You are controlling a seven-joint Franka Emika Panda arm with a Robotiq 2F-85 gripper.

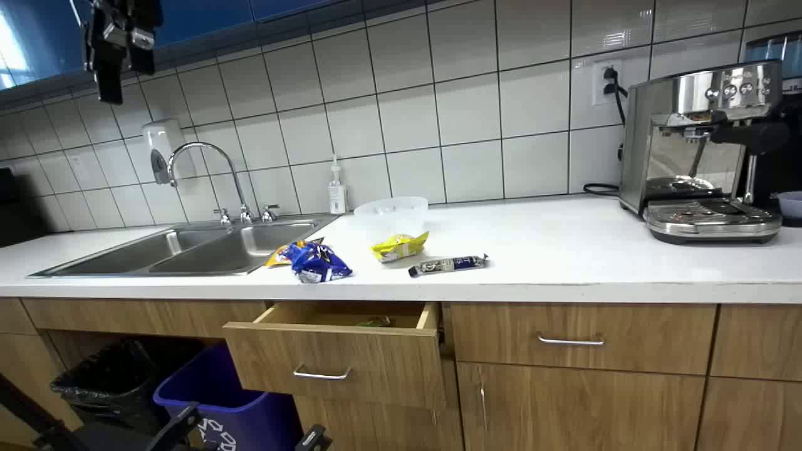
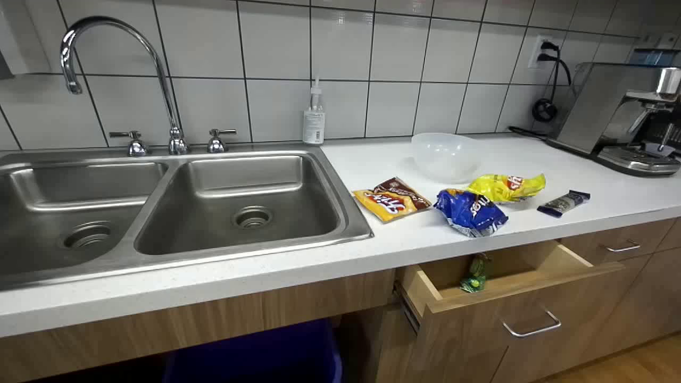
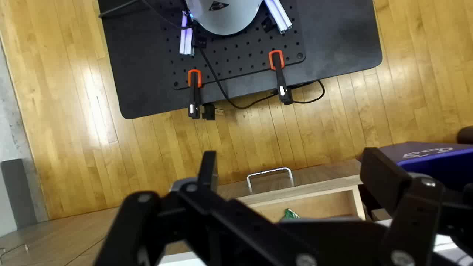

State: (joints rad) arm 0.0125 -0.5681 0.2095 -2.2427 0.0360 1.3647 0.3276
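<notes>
My gripper is open with its fingers wide apart, holding nothing. In an exterior view the gripper hangs high at the upper left, well above the counter. Below it in the wrist view lies the pulled-out wooden drawer, a green packet inside partly hidden by the gripper. That green packet shows better in an exterior view. On the white counter lie a crumpled blue bag, a yellow bag, an orange-and-brown packet and a dark wrapped bar. Behind them stands a translucent bowl.
A double steel sink with a tall faucet adjoins the bags. A pump bottle stands by the wall. The coffee machine sits farther along. Below are a blue bin and a black-lined bin.
</notes>
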